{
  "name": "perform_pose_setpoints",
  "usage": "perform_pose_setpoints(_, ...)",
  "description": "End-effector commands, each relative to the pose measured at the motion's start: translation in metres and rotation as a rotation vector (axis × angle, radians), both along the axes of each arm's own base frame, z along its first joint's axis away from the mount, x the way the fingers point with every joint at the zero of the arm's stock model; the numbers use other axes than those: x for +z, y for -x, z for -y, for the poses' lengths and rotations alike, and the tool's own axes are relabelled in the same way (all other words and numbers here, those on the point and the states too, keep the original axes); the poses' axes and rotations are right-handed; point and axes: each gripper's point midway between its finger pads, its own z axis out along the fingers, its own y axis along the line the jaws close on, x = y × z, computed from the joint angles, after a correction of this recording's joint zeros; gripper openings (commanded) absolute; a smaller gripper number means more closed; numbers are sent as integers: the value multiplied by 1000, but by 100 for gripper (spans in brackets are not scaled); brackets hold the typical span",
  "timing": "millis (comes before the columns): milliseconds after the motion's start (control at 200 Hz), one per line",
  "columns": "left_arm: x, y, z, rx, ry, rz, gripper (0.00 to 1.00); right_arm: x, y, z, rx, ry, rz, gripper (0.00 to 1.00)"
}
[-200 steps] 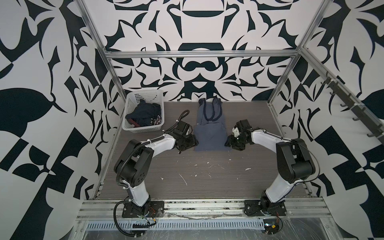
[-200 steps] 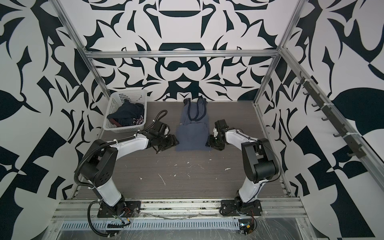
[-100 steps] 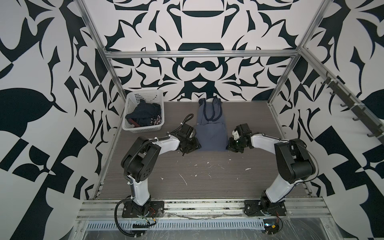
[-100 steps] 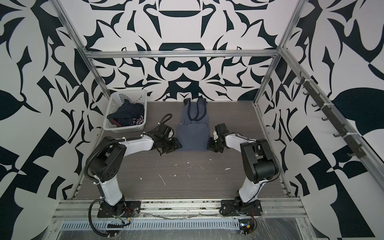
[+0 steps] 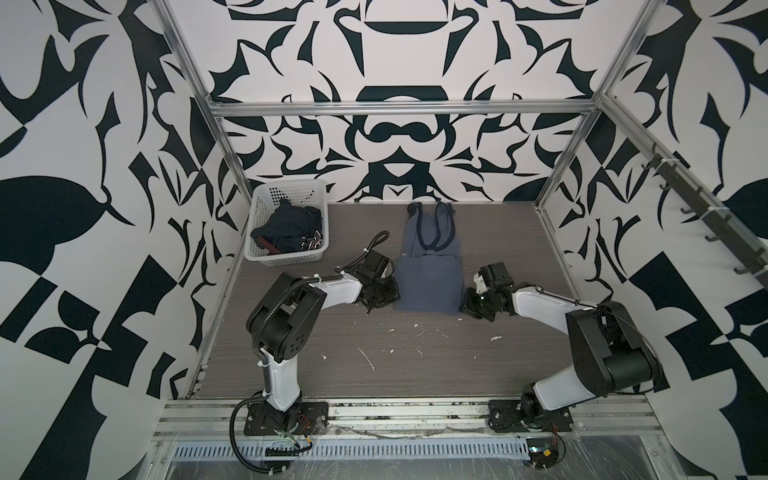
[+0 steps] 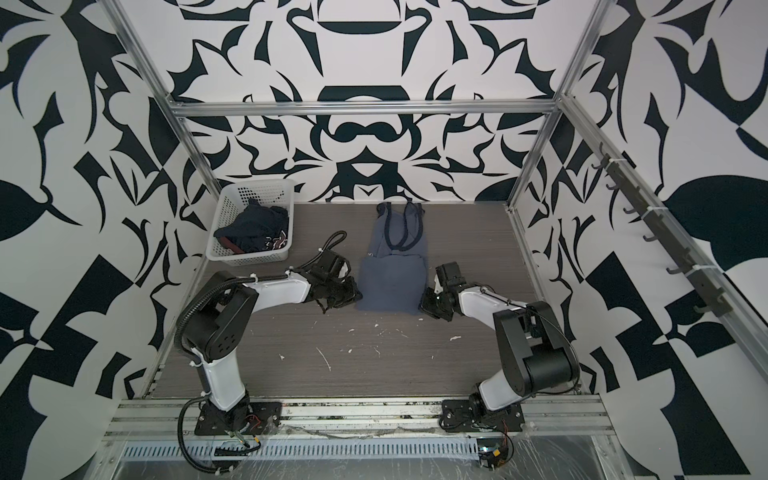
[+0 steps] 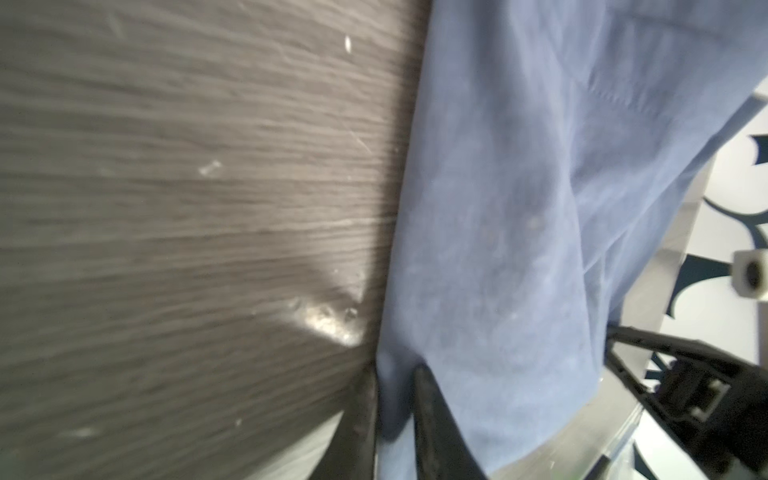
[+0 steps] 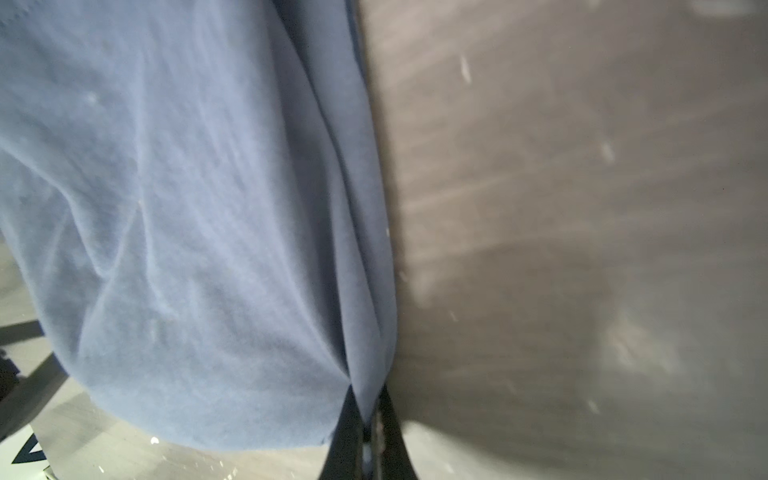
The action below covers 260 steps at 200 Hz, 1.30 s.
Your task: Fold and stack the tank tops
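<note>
Slate-blue tank top (image 5: 428, 286) lies flat on the table (image 5: 415, 365), straps far — soft, light, likely to sag. Left fingers (image 7: 432, 415) and right fingers (image 8: 388, 419) are each clamped onto a near corner — the sensible hold for folding.

Left arm (image 5: 340, 291): white shells, black joints, corrugated black hose (image 5: 232, 428), white zip ties. Right arm (image 5: 544, 307): same white-and-black. Left gripper (image 7: 395, 370), right gripper (image 8: 368, 390): slim black fingers. Black base plates (image 5: 311, 415).
</note>
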Motion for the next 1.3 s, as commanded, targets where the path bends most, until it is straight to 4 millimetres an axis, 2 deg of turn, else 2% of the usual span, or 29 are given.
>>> perform_pose_setpoints(0, 3, 11, 1, -5, -7, 15, 13, 3, 10, 5, -28, 9, -5, 0)
perform_pose_setpoints(155, 22, 25, -2, -12, -22, 75, 9, 5, 22, 6, -29, 11, -9, 0)
perform_pose_setpoints(235, 26, 27, -10, -17, -59, 84, 19, 3, 28, 9, -15, 35, -25, 0)
perform_pose_setpoints(325, 34, 14, -20, -20, -112, 116, 35, 14, 25, 14, 19, 80, -6, 23)
perform_pose_setpoints(390, 43, -3, -21, -18, -100, 140, 44, 31, 14, 24, 37, 156, 39, 39)
perform_pose_setpoints(440, 48, -18, -21, -8, -91, 155, 50, 46, 4, 27, 52, 185, 80, 45)
perform_pose_setpoints(535, 50, -43, -12, -51, -102, 163, 56, 70, -22, 27, 71, 205, 149, 50)
perform_pose_setpoints(575, 49, -52, -7, -71, -106, 172, 58, 77, -35, 24, 78, 203, 171, 51)
perform_pose_setpoints(690, 40, -73, 2, -82, -128, 166, 58, 78, -68, 16, 87, 189, 172, 50)
perform_pose_setpoints(860, 23, -86, 6, -86, -168, 141, 57, 64, -102, 8, 86, 187, 150, 48)
perform_pose_setpoints(995, 16, -90, 9, -86, -165, 137, 55, 51, -116, 6, 95, 200, 128, 47)
perform_pose_setpoints(1075, 16, -93, 13, -86, -154, 143, 49, 45, -122, 3, 105, 192, 126, 45)
perform_pose_setpoints(1195, 15, -99, 20, -92, -131, 150, 44, 40, -131, -3, 120, 172, 133, 40)
perform_pose_setpoints(1295, 13, -105, 27, -100, -118, 149, 38, 36, -136, -4, 122, 176, 124, 30)
